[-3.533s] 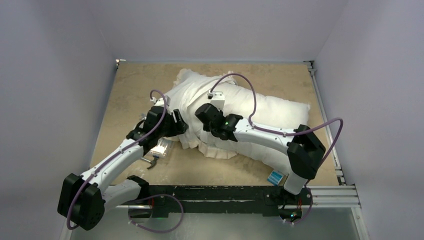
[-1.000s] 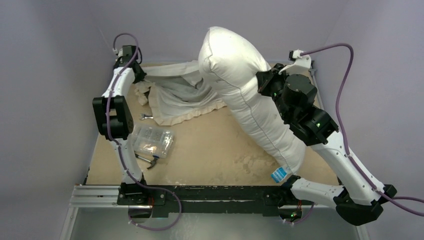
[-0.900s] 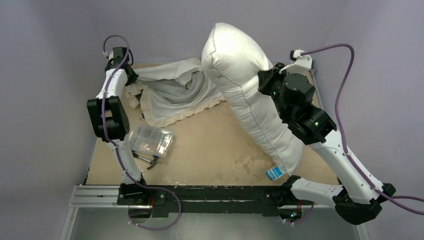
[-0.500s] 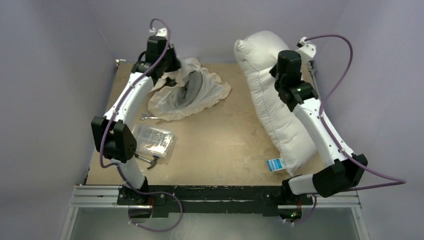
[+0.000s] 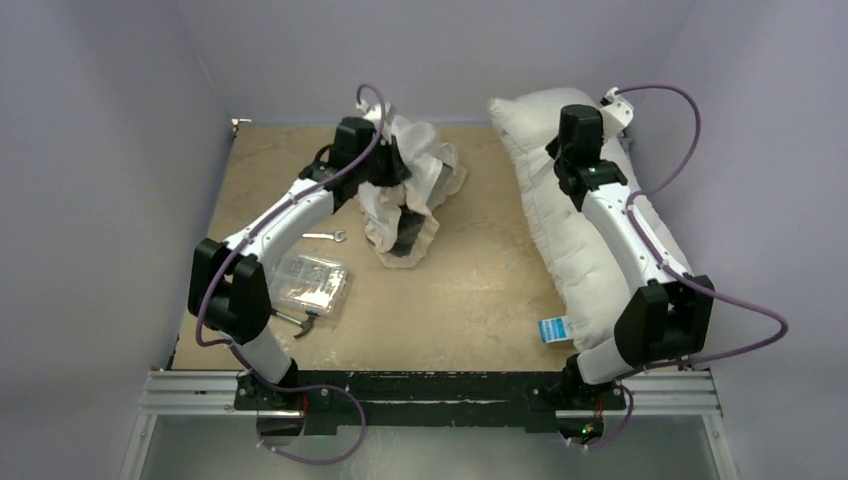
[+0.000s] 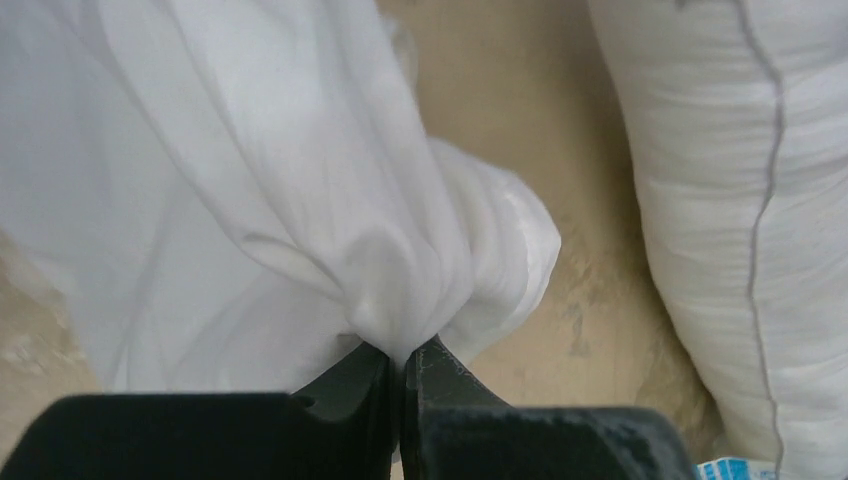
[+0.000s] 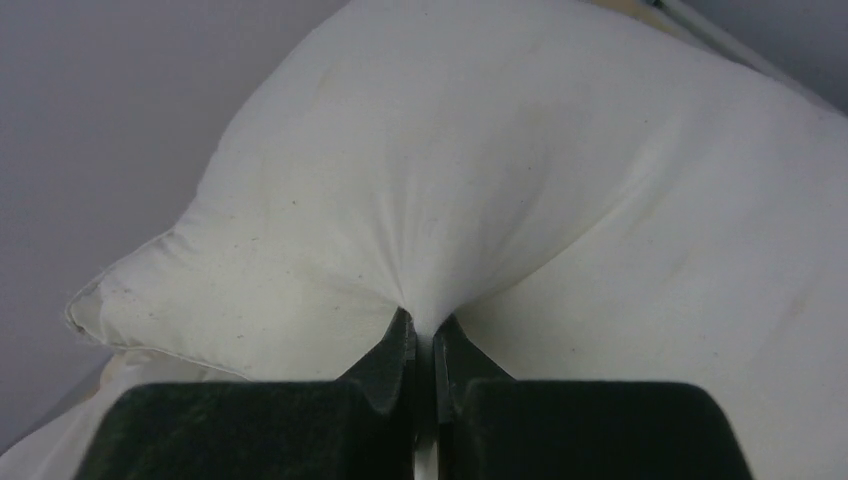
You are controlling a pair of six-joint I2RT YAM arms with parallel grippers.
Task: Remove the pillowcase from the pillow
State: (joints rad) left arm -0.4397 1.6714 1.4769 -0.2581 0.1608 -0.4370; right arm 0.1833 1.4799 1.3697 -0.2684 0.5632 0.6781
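Observation:
The pillowcase [image 5: 412, 195] hangs as a bunched white and dark grey bundle at the back middle of the table, apart from the pillow. My left gripper [image 5: 392, 160] is shut on a pinch of its white cloth [image 6: 400, 300]; the jaws meet at the left gripper [image 6: 405, 362]. The plump white pillow [image 5: 560, 220] lies along the right side with its blue tag [image 5: 551, 328] near the front, and shows too as pillow [image 6: 740, 230]. My right gripper [image 5: 578, 150] is shut on a fold near the far end of the pillow [image 7: 450, 200], jaws meeting at the right gripper [image 7: 422, 335].
A clear plastic box [image 5: 310, 283] lies at the left front with a small tool [image 5: 297, 320] beside it. A wrench [image 5: 326, 236] lies on the tan table [image 5: 470, 290] near the pillowcase. Walls close in the table at the back and sides.
The pillowcase has been carried right and bunched higher by my left gripper. My right gripper has carried the pillow over to the right side.

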